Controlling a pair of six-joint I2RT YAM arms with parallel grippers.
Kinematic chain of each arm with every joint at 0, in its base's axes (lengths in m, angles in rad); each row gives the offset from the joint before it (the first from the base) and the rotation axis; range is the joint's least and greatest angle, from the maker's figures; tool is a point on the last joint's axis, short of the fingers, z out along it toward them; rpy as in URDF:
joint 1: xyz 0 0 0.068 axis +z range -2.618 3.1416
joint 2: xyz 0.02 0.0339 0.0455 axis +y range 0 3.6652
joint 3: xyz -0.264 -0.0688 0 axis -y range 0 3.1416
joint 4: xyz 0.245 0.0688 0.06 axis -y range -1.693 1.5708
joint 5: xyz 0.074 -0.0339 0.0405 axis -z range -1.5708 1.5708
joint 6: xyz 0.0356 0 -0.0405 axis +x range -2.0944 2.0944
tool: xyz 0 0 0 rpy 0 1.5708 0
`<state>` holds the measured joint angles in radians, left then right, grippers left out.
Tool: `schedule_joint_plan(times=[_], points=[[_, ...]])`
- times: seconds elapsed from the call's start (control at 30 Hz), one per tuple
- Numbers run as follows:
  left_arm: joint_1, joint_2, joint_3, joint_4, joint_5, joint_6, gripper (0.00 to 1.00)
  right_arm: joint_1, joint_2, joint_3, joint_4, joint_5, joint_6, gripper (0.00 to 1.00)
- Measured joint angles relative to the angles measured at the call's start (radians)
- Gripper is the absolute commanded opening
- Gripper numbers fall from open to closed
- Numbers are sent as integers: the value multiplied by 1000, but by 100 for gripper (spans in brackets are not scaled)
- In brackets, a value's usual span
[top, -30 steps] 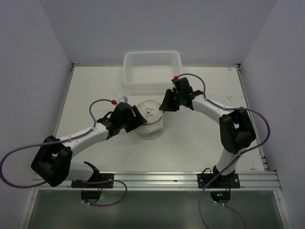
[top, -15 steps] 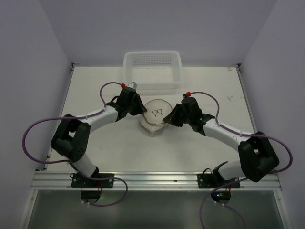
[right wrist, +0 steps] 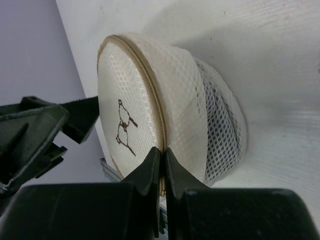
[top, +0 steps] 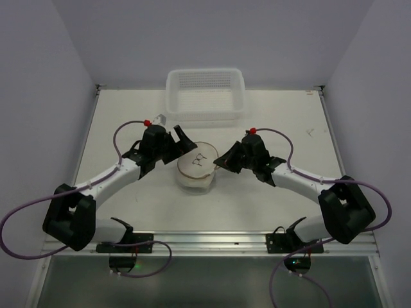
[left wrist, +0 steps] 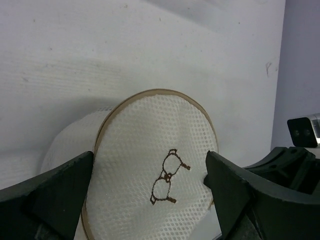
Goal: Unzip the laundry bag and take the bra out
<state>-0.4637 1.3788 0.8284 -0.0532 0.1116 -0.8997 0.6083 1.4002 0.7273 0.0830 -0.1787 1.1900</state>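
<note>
The laundry bag (top: 195,168) is a small round drum of whitish mesh, tipped so its flat face with the bra icon (left wrist: 169,176) points up and towards the left arm. My left gripper (top: 182,147) is open, its two dark fingers (left wrist: 55,192) standing either side of that face (left wrist: 145,150) without touching it. My right gripper (top: 219,162) is shut on the tan zipper (right wrist: 159,120) at the rim of the bag (right wrist: 180,90). The bra is hidden; only a dim dark patch shows through the side mesh (right wrist: 216,102).
A white perforated plastic basket (top: 205,95) stands at the back of the table, just beyond the bag. The side walls of the enclosure rise at the left and right. Purple cables loop off both arms.
The left jaws have swung wide open and the left arm has lifted a little. The bag has shifted left and nearer. The right gripper has closed and has followed the bag.
</note>
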Motion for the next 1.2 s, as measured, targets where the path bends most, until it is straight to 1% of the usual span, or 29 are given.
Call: schedule_joint_plan(times=[0.1,0.2,0.27,0.37,0.47,0.6,0.77,0.9,1.03,1.1,1.2], points=[[-3,-79,-81,-31,-10,-71,96,1,7,-14,16,0,14,0],[-8,-149,-129,-105,-40,-125,97,4,7,-21,22,1,24,0],[-10,-202,-141,-158,-71,-145,100,7,7,-21,27,3,29,0],[-10,-289,-143,-230,-143,-168,100,8,7,-21,38,5,34,0],[-10,-335,-143,-267,-169,-183,100,8,6,-21,41,14,45,0],[-11,-327,-160,-259,-135,-210,98,8,-11,-29,44,68,84,0],[-44,-271,-161,-240,-93,-227,97,-8,-116,-67,37,193,167,0],[-55,-233,-132,-225,-74,-226,96,-34,-164,-61,37,266,183,0],[-57,-206,-117,-160,-39,-233,94,-39,-145,-63,53,265,211,0],[-62,-183,-117,-123,-21,-244,92,-38,-129,-82,77,259,233,0],[-84,-139,-116,-72,2,-264,91,-38,-109,-112,98,245,252,0]])
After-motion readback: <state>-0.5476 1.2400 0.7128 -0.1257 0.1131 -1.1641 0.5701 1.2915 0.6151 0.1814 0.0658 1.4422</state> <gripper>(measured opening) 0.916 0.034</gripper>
